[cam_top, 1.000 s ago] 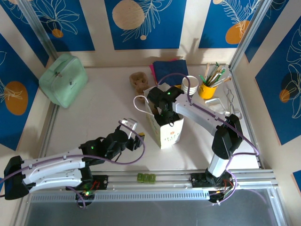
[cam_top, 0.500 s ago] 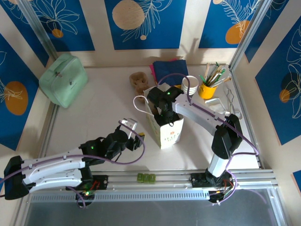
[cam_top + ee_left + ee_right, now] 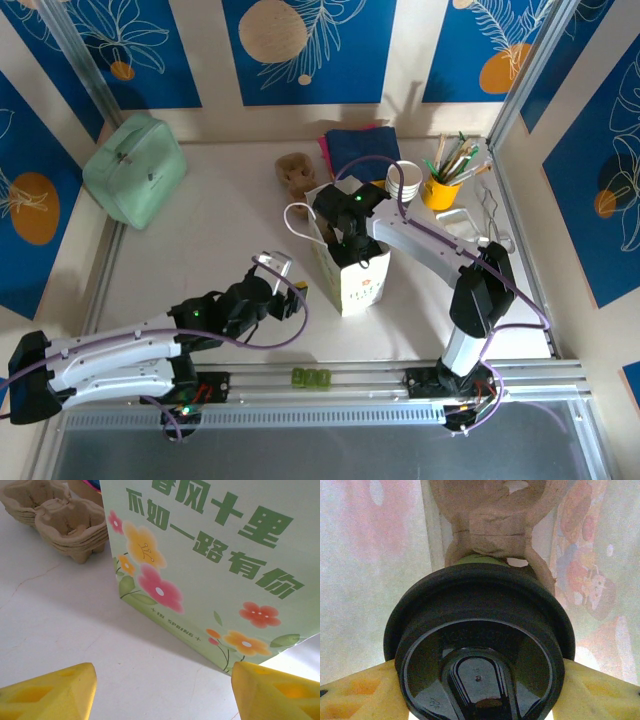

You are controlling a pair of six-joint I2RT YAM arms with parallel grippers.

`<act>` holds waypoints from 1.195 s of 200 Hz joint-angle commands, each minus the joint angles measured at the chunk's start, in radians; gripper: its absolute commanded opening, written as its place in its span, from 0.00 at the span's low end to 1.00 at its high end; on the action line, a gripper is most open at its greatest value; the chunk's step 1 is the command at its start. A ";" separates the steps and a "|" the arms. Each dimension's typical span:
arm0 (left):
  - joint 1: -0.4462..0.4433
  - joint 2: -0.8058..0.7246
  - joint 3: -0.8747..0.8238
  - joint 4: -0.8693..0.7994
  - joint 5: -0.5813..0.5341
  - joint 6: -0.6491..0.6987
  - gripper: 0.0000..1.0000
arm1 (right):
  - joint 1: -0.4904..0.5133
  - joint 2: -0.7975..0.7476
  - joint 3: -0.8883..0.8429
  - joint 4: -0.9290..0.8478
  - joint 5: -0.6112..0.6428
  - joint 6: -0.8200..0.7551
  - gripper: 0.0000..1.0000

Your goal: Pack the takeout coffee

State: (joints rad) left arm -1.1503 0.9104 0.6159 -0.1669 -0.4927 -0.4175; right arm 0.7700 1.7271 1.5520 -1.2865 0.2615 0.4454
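The right jaws stood closed against the sides of the takeout coffee [image 3: 480,630], a yellow finger [image 3: 360,692] pressed at each edge of its black lid [image 3: 470,587]; the cup's body was hidden under that lid. The cup hung inside the flowered paper bag [image 3: 357,278], just above a brown cardboard cup carrier [image 3: 495,527] lying at the bottom. In the top view, the right arm reached down into the bag's open mouth.

The left jaws were spread wide with nothing between them, the yellow fingertips [image 3: 50,692] well above the worktop [image 3: 75,630] and facing the bag's printed side [image 3: 210,555], near it but apart.

Beyond the bag a stack of cardboard carriers [image 3: 60,520] sat on the worktop. A stack of white ribbed paper cups [image 3: 404,182] stood behind the bag, just beside a yellow pot of brushes [image 3: 440,192]. A folded blue cloth [image 3: 360,148] lay near the back wall, and a mint-green pouch [image 3: 133,170] sat well apart at the far left.
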 commanded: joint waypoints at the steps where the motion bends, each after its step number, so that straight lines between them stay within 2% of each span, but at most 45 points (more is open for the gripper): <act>1: 0.001 -0.011 0.007 -0.014 -0.020 -0.007 0.72 | -0.004 0.020 0.023 -0.038 0.008 -0.004 0.58; 114: 0.001 -0.015 0.013 -0.026 -0.032 -0.003 0.72 | 0.027 -0.013 0.124 -0.118 0.052 0.010 0.58; 189: 0.001 -0.013 0.012 -0.025 -0.030 -0.001 0.72 | 0.029 -0.007 0.119 -0.146 0.091 0.029 0.58; 239: 0.001 -0.027 0.004 -0.035 -0.036 -0.009 0.72 | 0.031 -0.014 0.085 -0.108 0.061 0.028 0.58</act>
State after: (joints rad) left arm -1.1503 0.9100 0.6159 -0.1841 -0.5037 -0.4175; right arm 0.7929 1.7271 1.6493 -1.3998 0.3370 0.4541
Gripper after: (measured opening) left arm 0.719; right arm 0.627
